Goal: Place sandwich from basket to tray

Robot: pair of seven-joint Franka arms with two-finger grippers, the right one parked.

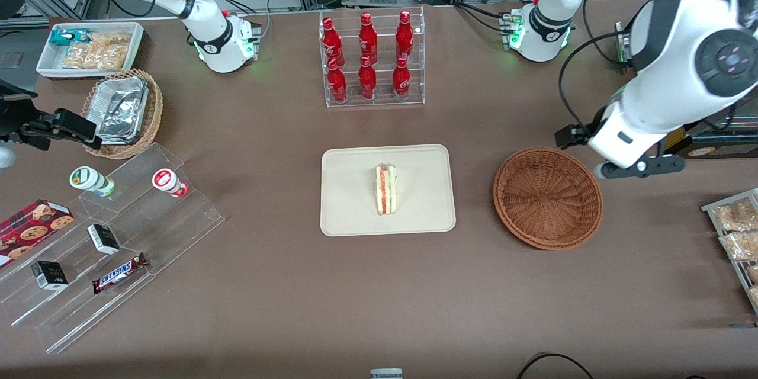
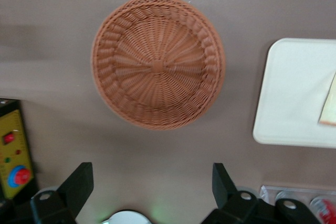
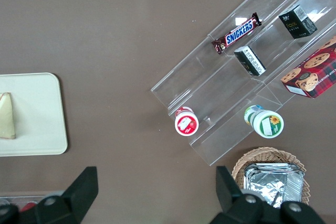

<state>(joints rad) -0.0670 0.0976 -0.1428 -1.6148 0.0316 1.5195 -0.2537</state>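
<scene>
Sandwich (image 1: 386, 189) on tray (image 1: 349, 213), basket (image 2: 157, 61) bare under spread-open hand (image 2: 152, 192)

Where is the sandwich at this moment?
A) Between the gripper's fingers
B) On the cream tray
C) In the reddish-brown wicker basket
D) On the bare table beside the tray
B: the sandwich lies on the tray; the basket holds nothing, and the gripper hangs open above the table beside the basket.
</scene>
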